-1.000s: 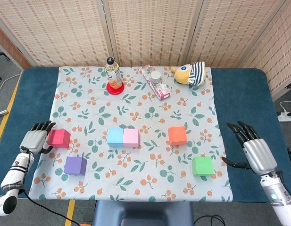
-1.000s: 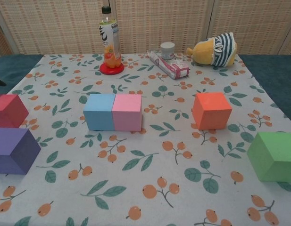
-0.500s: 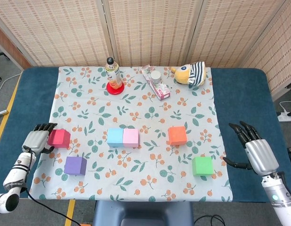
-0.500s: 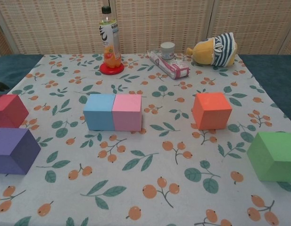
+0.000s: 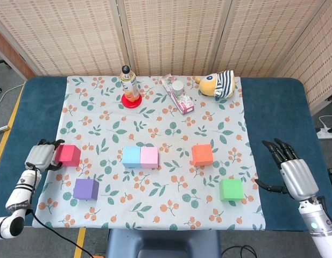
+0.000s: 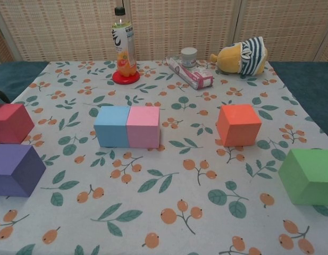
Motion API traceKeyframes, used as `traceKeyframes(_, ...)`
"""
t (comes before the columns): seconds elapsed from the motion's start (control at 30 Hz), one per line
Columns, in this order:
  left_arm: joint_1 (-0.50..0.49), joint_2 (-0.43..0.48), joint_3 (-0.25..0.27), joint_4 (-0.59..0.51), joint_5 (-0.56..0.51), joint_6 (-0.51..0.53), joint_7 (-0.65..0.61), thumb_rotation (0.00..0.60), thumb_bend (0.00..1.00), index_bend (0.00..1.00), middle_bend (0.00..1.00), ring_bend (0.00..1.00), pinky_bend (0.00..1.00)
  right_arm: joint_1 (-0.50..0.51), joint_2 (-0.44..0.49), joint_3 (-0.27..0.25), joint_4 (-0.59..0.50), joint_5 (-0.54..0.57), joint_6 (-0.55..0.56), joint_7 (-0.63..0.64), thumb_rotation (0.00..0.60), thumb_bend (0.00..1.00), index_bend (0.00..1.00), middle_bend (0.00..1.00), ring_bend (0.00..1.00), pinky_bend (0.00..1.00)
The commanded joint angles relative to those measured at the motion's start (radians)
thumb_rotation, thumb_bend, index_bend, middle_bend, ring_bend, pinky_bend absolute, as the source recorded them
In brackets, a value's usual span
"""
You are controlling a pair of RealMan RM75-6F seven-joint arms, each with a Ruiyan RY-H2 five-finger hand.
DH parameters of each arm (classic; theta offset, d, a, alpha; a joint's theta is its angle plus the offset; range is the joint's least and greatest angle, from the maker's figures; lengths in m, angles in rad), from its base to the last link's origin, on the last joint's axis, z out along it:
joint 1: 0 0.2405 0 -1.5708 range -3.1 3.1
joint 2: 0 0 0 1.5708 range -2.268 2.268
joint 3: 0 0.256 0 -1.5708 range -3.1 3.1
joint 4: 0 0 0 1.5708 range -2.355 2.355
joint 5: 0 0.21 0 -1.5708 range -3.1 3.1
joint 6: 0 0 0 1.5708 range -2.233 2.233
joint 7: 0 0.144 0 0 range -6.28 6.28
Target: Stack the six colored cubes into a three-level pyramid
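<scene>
Head view: floral tablecloth (image 5: pixel 155 199) as landmark, spread over the blue table (image 5: pixel 273 107). Along its far edge stand a drink bottle (image 5: pixel 129 85), a flat packet (image 5: pixel 177 93) and a striped plush toy (image 5: pixel 217 84). At the cloth's centre, the light-blue cube (image 5: pixel 132 157) and pink cube (image 5: pixel 149 157) touch side by side, a likely start of the pyramid's base row; the orange cube (image 5: pixel 202 155) sits right of centre, the green cube (image 5: pixel 231 189) near the front-right corner, and the purple cube (image 5: pixel 86 189) near the front-left. Over the last second the left hand (image 5: pixel 42 156) has stayed almost in place at the cloth's left edge, fingers curled onto the red cube (image 5: pixel 67 155), which the chest view shows slightly shifted and turned (image 6: pixel 12 123); whether it is truly gripped cannot be told. The right hand (image 5: pixel 292 171) has stayed just off the cloth's right edge, fingers spread, holding nothing. No cube is stacked yet; the red cube appears next in line.
</scene>
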State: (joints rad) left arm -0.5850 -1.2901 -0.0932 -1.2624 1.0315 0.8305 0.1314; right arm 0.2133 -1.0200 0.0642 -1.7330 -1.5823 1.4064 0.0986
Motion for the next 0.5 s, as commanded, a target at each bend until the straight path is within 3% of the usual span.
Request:
traceKeyframes(0.03,0.003,0.004,-0.010,-0.011,0.008,0.023,-0.002,0.600,0.35,0.25,0.38,0.32,0.15,0.000,-0.002,0.000,0.003,-0.001,0.001,0.001,0.444,0.09,0.00,0.13,0.00,0.11)
traceKeyframes(0.5,-0.029,0.009,-0.059,-0.175,0.008,0.086,0.075,0.600,0.34,0.23,0.38,0.34,0.16,-0.005,-0.009,-0.003,0.026,-0.003,0.008,0.027,0.445,0.09,0.00,0.13,0.00,0.11)
